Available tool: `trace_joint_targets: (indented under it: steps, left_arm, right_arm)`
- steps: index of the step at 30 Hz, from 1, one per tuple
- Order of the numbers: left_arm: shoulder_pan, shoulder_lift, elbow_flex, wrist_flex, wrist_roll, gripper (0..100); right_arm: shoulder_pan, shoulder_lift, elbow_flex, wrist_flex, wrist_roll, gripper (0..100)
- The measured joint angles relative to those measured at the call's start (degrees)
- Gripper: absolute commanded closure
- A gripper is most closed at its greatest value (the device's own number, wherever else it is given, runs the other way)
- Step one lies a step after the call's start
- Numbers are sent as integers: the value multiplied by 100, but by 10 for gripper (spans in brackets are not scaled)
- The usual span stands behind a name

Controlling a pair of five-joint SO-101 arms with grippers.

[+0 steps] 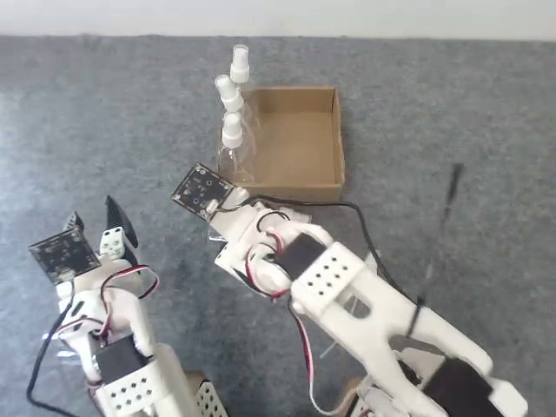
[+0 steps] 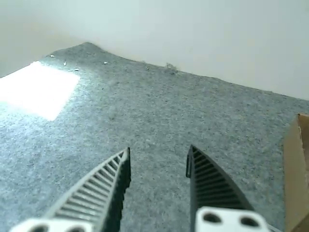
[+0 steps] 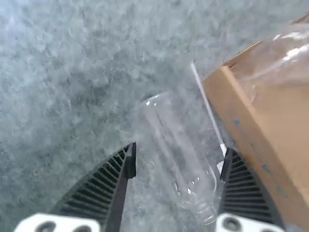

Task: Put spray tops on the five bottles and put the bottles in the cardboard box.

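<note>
Right wrist view: right gripper (image 3: 178, 149) open astride bottle (image 3: 169, 130) lying flat, long axis along box (image 3: 251, 125) wall; left gripper (image 2: 158, 151) open.

light: bright, even, soft
shadows: faint, diffuse
glare: bright patch on carpet; glints on bottle (image 3: 178, 159)

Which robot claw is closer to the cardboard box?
Right. The right gripper sits just outside the cardboard box's front wall, open around a clear bottle. The left gripper is farther off, over bare carpet to the box's side.
</note>
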Motion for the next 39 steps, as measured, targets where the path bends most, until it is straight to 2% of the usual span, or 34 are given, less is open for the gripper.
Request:
trace_joint_targets:
  steps: [4, 7, 12, 17, 22, 26, 31, 39]
  left_arm:
    - [-26, 0, 0, 0, 0, 815]
    - [-334, 0, 0, 18, 0, 810]
    - [-835, 0, -747, 905, -26, 741]
    - [-1037, 0, -1512, 2013, -624, 736]
    - [-1275, 0, -2057, 2769, -1055, 735]
    - [-1319, 0, -2356, 3385, -1697, 734]
    - [-1732, 79, -2734, 3622, -2259, 705]
    - [-1908, 2848, -4290, 4237, -3543, 706]
  right_arm:
    - [-9, 229, -35, 0, 202, 753]
    - [-9, 229, -62, 0, 211, 754]
    - [-9, 229, -79, 0, 237, 755]
    - [-9, 229, -97, 0, 246, 755]
    - [0, 229, -97, 0, 246, 756]
    - [167, 229, -97, 0, 246, 756]
    - [396, 70, -97, 0, 246, 756]
    - [440, -88, -97, 123, 246, 756]
